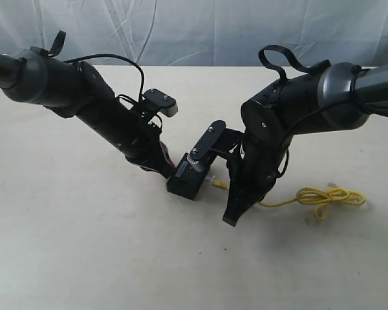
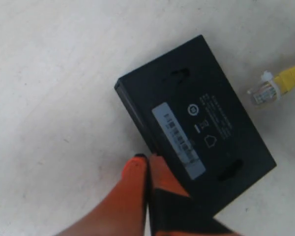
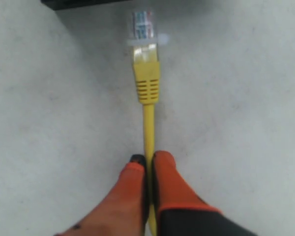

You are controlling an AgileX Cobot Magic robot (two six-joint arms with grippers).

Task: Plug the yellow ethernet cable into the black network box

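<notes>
The black network box [image 2: 196, 108] lies on the table with its white label strip facing up; it also shows in the exterior view [image 1: 184, 181]. My left gripper [image 2: 147, 160] is shut, its orange fingertips pressed against the box's long side. My right gripper [image 3: 148, 160] is shut on the yellow ethernet cable [image 3: 148, 123], a little behind its clear plug [image 3: 142, 24]. The plug points at the box's edge [image 3: 73, 3] with a small gap between them. The plug [image 2: 265, 91] lies just off the box's side. In the exterior view the right gripper [image 1: 233, 210] stands right of the box.
The rest of the yellow cable lies in loose loops [image 1: 330, 197] on the table to the right, with its other plug [image 1: 333, 186] beside them. Both black arms [image 1: 110, 116] [image 1: 291, 110] meet over the middle of the pale table [image 1: 84, 245]. A white cloth backdrop [image 1: 194, 32] hangs behind.
</notes>
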